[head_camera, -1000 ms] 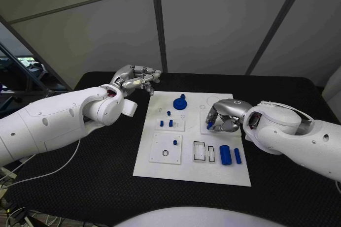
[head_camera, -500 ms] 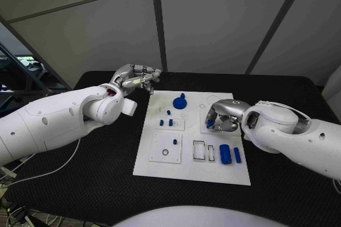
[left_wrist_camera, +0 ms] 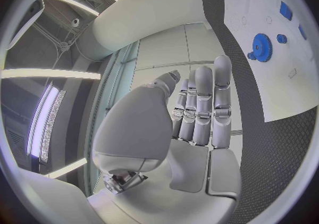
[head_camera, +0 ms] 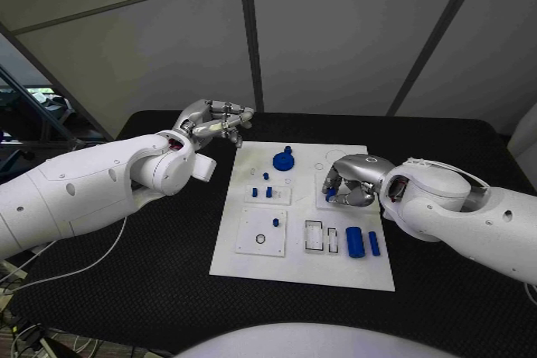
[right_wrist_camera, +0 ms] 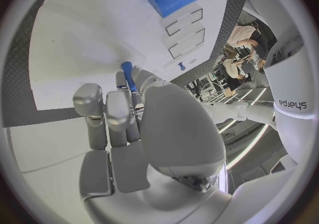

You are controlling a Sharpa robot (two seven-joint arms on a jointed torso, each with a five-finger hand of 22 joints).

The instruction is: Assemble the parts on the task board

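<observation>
The white task board (head_camera: 293, 265) lies in the middle of the black table. My right hand (head_camera: 351, 182) is low over the board's right side and pinches a small blue peg (head_camera: 330, 193), seen in the right wrist view as a thin blue pin (right_wrist_camera: 127, 76) between the fingertips, its tip above the white surface. My left hand (head_camera: 214, 124) hangs above the table off the board's far left corner; its fingers (left_wrist_camera: 204, 108) are stretched out and hold nothing. A blue gear (head_camera: 284, 163) sits at the board's far end.
Small blue pegs (head_camera: 261, 193) stand in a square inset left of the right hand. A thick blue cylinder (head_camera: 354, 243) and a slimmer blue bar (head_camera: 374, 245) lie near the board's right edge, beside two rectangular slots (head_camera: 321, 239). Another inset (head_camera: 261, 234) carries a ring and a peg.
The right hand has shifted very slightly over the board, still pinching the peg. The left hand stays where it was.
</observation>
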